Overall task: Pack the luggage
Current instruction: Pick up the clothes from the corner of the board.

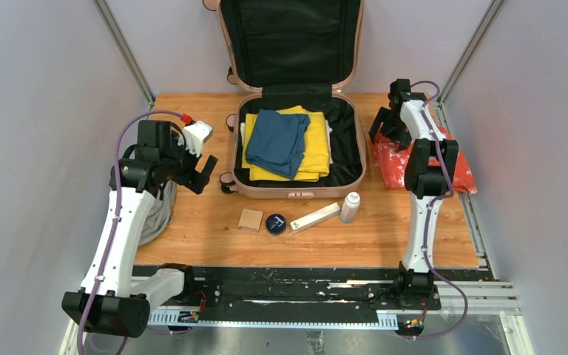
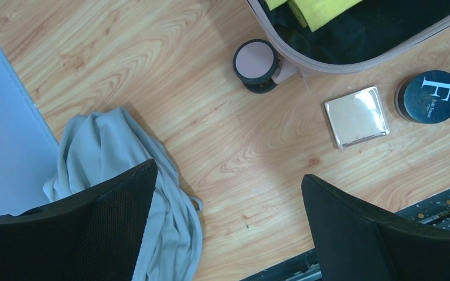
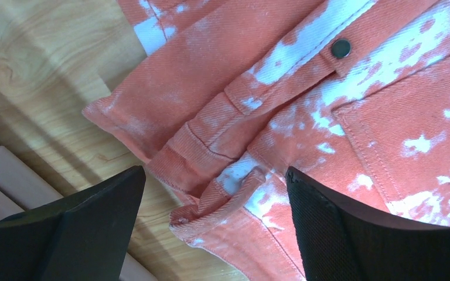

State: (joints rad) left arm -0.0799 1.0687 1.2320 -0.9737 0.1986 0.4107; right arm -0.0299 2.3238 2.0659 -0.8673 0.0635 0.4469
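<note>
Pale wood planking covers the table (image 1: 192, 244), with grey walls on three sides. Over its left part the left gripper (image 1: 201, 171) hangs with its black fingers spread wide, nothing between them; its wrist camera looks past that gap (image 2: 228, 175) at a crumpled grey cloth (image 2: 111, 152) under one finger, detail which the overhead view mostly hides behind the arm. That same wrist view shows a black-and-pink wheel (image 2: 256, 61), a shiny square compact (image 2: 356, 116) and a round dark tin (image 2: 432, 96) marked with a large F, which from above is only a small disc. The right gripper (image 1: 388, 126) is also parted and empty; its wrist view (image 3: 215, 175) hangs just over an orange denim garment (image 3: 328, 117) splashed with white, with a seam and a dark snap button (image 3: 341, 48) that the top camera cannot resolve. Only the overhead view takes in the luggage (image 1: 296, 191) whole: a pale pink hard shell with rounded corners and black lining, lying open at the middle-far part of the table between the two grippers, holding a folded yellow garment (image 1: 314, 140) with a blue garment (image 1: 277, 140) on top. Its lid stands upright at the far side, its wheeled end faces the robot's left, so its long axis runs across the table. Near its front edge lie a white box (image 1: 315, 217) and a small white bottle (image 1: 350, 207)
</note>
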